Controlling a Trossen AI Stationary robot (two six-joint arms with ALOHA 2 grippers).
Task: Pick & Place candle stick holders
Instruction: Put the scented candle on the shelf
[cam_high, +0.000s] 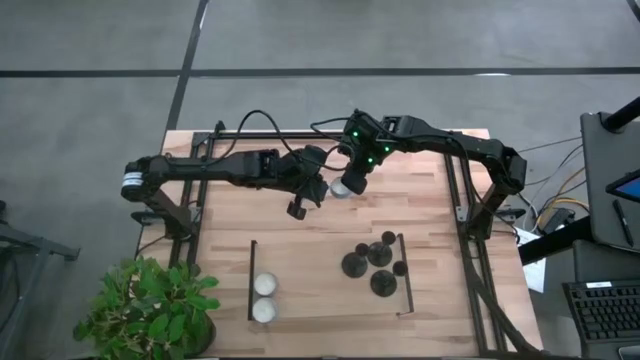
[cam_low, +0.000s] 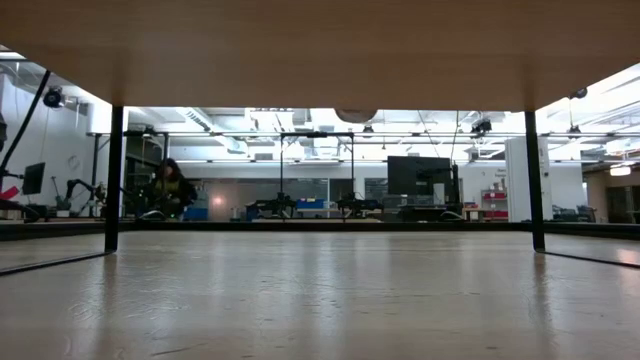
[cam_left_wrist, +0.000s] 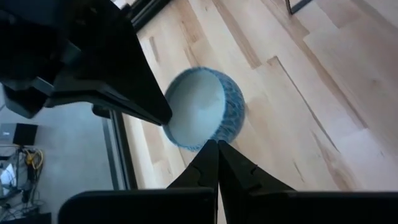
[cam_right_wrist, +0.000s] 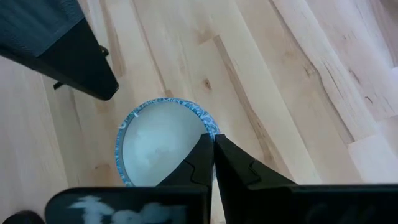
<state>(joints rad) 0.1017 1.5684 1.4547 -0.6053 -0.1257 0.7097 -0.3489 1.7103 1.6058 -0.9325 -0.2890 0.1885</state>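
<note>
The holders (cam_high: 372, 262) are seen grouped on the bench (cam_high: 430, 190) near its front right, beside a thin black frame (cam_high: 402, 270), well apart from both hands. Two white balls (cam_high: 264, 297) are seen further left. Near the bench's back middle a blue bowl (cam_right_wrist: 163, 142) is found (pale inside), its rim gripped by the right hand (cam_right_wrist: 212, 144), fingers pinched together. The left hand (cam_left_wrist: 217, 149) is held just beside the bowl, fingers pressed together on nothing. A plant (cam_high: 150, 310) is seen at the front left corner.

Even, bright overhead light — soft shadows on the table (cam_high: 420, 200); the bowl (cam_left_wrist: 202, 109) blurs in the left wrist view.
</note>
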